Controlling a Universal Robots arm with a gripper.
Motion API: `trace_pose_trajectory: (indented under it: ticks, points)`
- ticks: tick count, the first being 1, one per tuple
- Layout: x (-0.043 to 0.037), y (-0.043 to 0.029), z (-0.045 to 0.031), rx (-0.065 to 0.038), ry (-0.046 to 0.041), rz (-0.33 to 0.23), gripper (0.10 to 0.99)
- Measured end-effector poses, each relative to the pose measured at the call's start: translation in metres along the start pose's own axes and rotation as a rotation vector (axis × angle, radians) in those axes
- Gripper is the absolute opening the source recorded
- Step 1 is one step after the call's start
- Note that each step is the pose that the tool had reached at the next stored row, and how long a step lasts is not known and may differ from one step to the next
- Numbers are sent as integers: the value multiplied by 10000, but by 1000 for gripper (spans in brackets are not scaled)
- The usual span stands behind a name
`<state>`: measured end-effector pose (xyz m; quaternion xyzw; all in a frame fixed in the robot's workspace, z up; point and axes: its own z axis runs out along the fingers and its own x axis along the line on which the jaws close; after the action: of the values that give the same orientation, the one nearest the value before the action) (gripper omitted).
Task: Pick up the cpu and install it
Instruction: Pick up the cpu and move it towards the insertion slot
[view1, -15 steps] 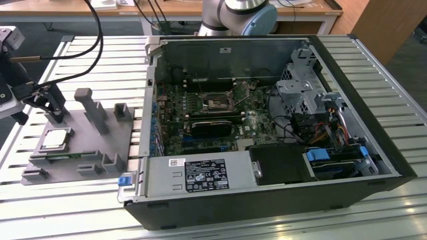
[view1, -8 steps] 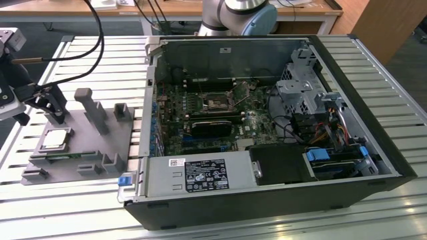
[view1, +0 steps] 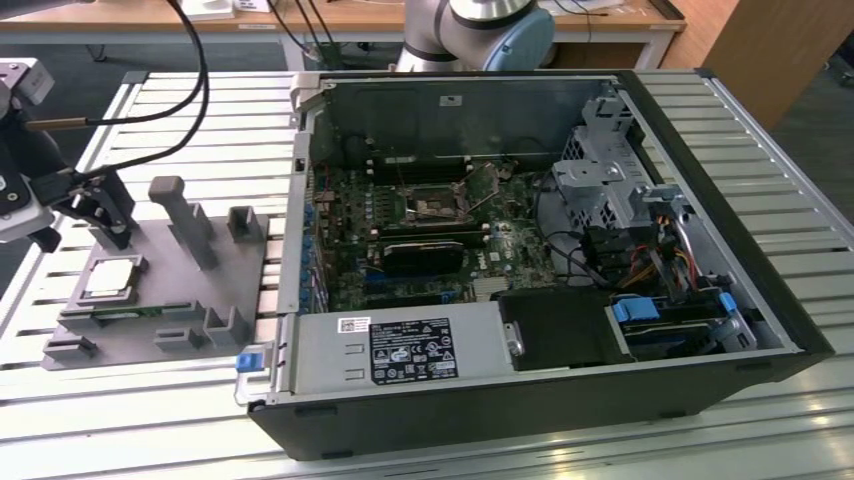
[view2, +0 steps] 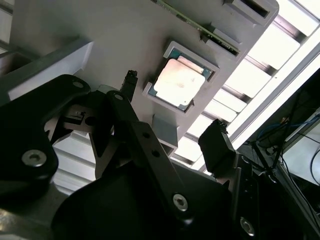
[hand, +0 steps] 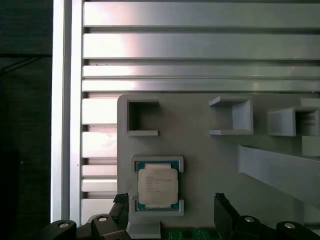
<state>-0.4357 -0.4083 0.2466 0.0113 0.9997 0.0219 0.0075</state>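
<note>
Claw (hand: 170, 198) spread wide, pointing down over cpu (hand: 157, 186); cpu lying in grey tray (hand: 200, 160)

Both wrist views close above cpu (hand: 157, 186) (view2: 178, 82)

Print on power supply label (view1: 407, 355), cpu (hand: 157, 186) top: illegible.

The slatted aluminium table (view1: 160, 110) carries a grey tray (view1: 147, 345) directly beneath the gripper (hand: 170, 199) and an open computer case (view1: 561, 410) well aside of it.
</note>
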Motion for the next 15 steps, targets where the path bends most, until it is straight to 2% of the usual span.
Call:
trace_pose_trajectory:
  ticks: [8,15]
  points:
    - [0,-2,40,1,0,-1,776]
    - [0,-8,143,1,1,0,776]
